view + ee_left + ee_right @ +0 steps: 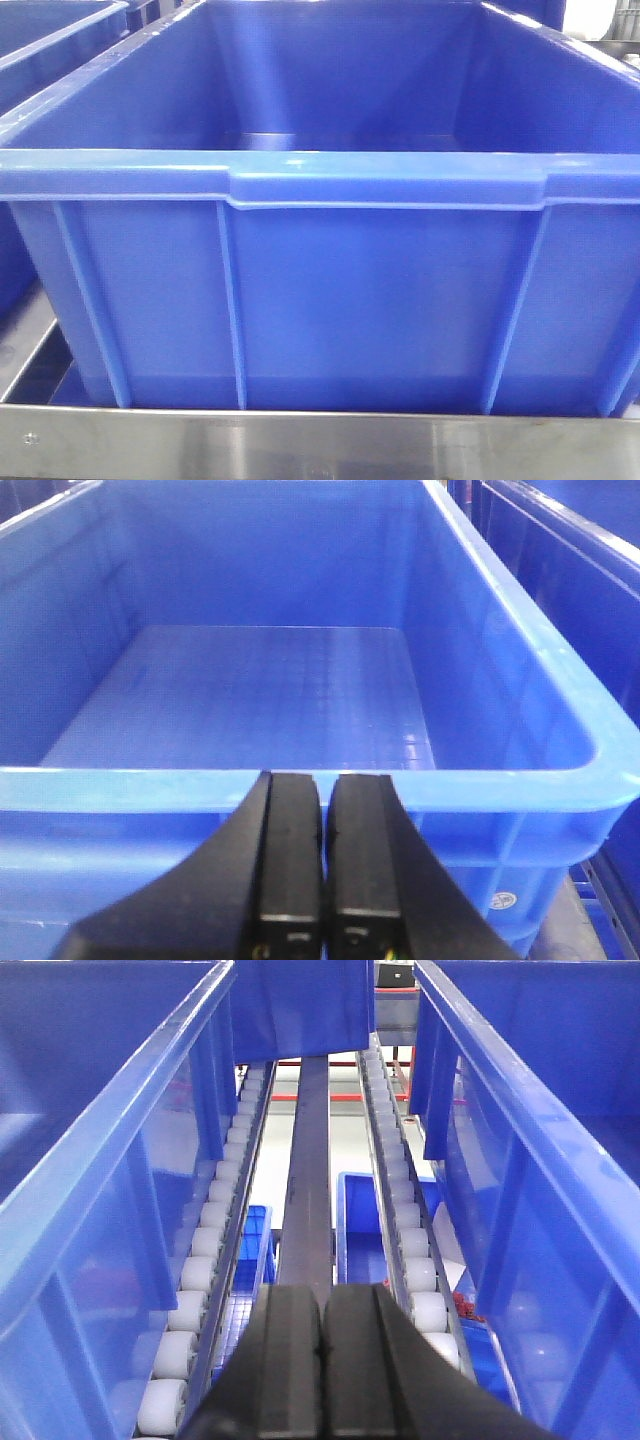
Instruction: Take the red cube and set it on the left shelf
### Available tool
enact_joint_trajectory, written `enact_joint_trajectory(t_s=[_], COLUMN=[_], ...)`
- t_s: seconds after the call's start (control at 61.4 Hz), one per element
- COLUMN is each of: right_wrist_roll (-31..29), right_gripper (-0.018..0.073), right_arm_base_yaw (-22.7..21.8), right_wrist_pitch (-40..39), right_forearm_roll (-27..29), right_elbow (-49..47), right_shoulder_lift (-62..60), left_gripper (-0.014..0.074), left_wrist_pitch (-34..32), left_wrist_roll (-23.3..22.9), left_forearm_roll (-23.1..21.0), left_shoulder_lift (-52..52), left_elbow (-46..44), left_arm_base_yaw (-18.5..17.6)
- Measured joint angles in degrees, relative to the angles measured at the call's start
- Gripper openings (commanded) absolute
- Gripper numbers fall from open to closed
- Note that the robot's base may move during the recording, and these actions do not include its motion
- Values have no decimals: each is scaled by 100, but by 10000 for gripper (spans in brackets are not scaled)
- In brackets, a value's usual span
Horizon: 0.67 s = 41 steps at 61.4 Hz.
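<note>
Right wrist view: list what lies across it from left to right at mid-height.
Left blue bin wall → left roller track → dark centre rail → right roller track → right blue bin wall.

Light falls from overhead and is fairly bright, with a strong blue cast over all three views. The front view is soft, and glare whitens the near rim of the blue bin (385, 180) while its far inner wall sinks into shadow. In the left wrist view, pale sheen lies on the bin floor. In the right wrist view, the white rollers (200, 1260) blur close by, and the far opening is washed out.
</note>
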Motion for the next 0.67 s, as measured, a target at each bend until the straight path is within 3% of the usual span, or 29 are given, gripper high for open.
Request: enact_joint_trajectory(t_s=[0.668], right_wrist_roll=[0], right_gripper=[39], right_arm_base_yaw=[0], right_wrist_pitch=[-14], right_forearm_roll=[0], right_elbow=[0], right_shoulder_lift=[0], left_gripper=[101], left_wrist_pitch=[0], left_wrist_roll=[0], left_forearm_roll=[0], left_shoulder_lift=[0], left_elbow=[0], left_arm_base_yaw=[0])
